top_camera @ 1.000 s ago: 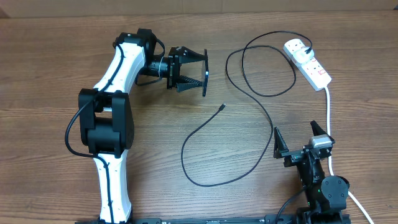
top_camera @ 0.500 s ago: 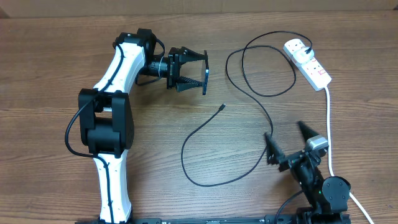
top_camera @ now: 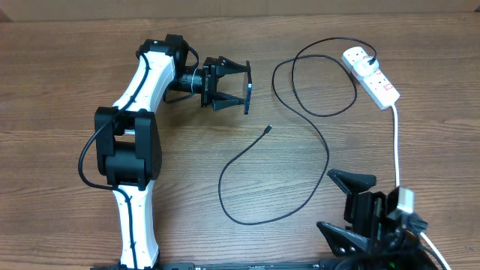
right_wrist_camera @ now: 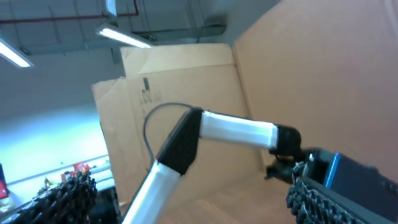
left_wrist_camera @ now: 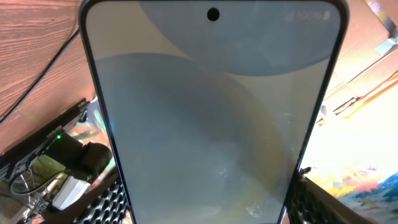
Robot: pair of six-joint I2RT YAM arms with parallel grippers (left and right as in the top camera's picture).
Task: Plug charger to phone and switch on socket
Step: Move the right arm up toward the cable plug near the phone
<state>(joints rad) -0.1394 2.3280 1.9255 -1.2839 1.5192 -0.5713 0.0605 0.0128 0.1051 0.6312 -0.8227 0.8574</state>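
Observation:
My left gripper (top_camera: 234, 84) is shut on the phone (top_camera: 248, 88), holding it on edge above the table. In the left wrist view the phone (left_wrist_camera: 211, 112) fills the frame, its pale screen between both fingers (left_wrist_camera: 102, 202). The charger (top_camera: 300, 112), a thin black cable, loops across the table. Its connector tip (top_camera: 268, 129) lies free below the phone, and its plug (top_camera: 370, 58) sits in the white socket (top_camera: 373, 76) at the far right. My right gripper (top_camera: 325, 199) stands open near the front right, turned on its side, with nothing between its fingers.
A thick white lead (top_camera: 396, 142) runs from the socket down past the right arm. Cardboard walls (right_wrist_camera: 180, 87) stand behind the table. The right wrist view looks across at the left arm (right_wrist_camera: 230, 130).
My right gripper has rolled onto its side and drawn back toward the table's front edge. The left arm and the phone have not moved. The cable lies as before.

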